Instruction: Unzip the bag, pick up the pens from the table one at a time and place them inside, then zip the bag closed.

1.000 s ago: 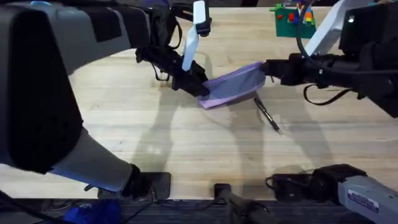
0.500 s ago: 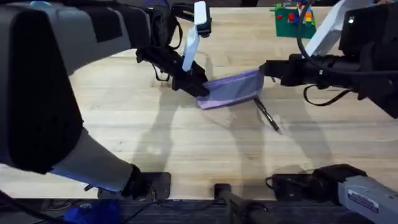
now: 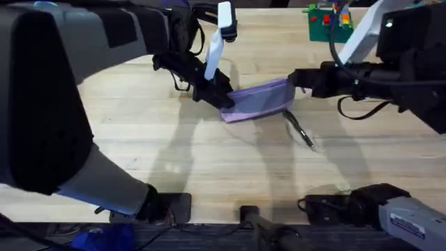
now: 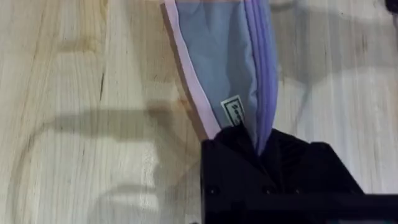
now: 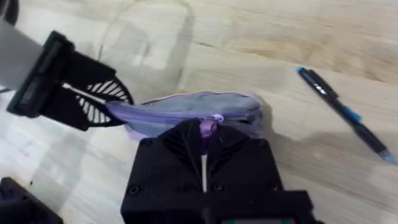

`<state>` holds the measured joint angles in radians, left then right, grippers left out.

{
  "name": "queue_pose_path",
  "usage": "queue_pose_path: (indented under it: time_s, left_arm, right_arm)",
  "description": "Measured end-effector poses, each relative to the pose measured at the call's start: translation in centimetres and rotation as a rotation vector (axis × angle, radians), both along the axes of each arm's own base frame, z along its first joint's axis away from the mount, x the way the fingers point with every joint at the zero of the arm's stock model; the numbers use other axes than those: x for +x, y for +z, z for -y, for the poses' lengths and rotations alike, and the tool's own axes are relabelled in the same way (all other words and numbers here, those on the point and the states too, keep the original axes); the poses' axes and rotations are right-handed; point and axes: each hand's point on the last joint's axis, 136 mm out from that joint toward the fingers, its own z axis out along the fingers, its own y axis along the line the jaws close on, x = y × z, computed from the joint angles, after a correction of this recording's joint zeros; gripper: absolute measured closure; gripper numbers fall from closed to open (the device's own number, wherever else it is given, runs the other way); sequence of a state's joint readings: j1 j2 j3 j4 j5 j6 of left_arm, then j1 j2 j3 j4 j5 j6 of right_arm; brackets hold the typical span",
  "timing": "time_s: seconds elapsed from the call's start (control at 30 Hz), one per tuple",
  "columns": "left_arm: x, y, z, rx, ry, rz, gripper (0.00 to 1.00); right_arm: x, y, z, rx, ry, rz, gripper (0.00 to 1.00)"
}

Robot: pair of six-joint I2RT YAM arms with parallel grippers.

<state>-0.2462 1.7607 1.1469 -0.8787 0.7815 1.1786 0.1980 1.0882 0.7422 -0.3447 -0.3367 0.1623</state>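
The left tool is closed on one end of the lavender pencil pouch. In the left wrist view the pouch runs straight out from between the black fingers, its fabric pinched at the zipper-side edge next to a small sewn label.

The right tool grips the opposite end of the pouch. In the right wrist view its fingers are closed on the small purple zipper pull, which sits at the tool's tip on the pouch's top edge. The zipper line appears closed along the visible length.

The pouch hangs stretched between the two tools, with the end at the right tool higher than the end at the left tool. The pictures do not show whether its lower edge touches the bench.

One pen lies flat on the bench just below and beside the right tool's end of the pouch, apart from both tools. In the right wrist view this pen lies diagonally off to one side of the tool, with blue accents on its dark barrel.

A green toy block set stands at the far edge of the bench, well beyond the right tool.
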Motion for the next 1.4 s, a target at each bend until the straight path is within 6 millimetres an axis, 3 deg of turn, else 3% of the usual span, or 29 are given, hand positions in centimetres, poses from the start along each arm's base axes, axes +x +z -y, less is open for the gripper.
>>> queue_pose_path:
  time_s: [0.5, 1.07, 1.2, 1.4]
  left_arm:
    - [-0.1, -0.1, -0.2, 0.012, 0.001, -0.004, 0.957]
    - [-0.1, -0.2, -0.5, 0.021, 0.009, -0.009, 0.957]
    - [-0.1, -0.2, -0.5, 0.023, 0.009, -0.014, 0.957]
    - [-0.2, -0.3, -0.6, 0.024, 0.008, -0.015, 0.957]
  right_arm:
    - [-2.2, 0.0, -5.4, 0.007, 0.155, 0.003, 0.968]
    - [-3.7, -0.7, -14.1, 0.08, 0.299, 0.025, 0.969]
    - [-4.3, -1.1, -15.3, 0.084, 0.321, 0.016, 0.969]
    - [-4.4, -1.1, -15.5, 0.085, 0.316, 0.014, 0.969]
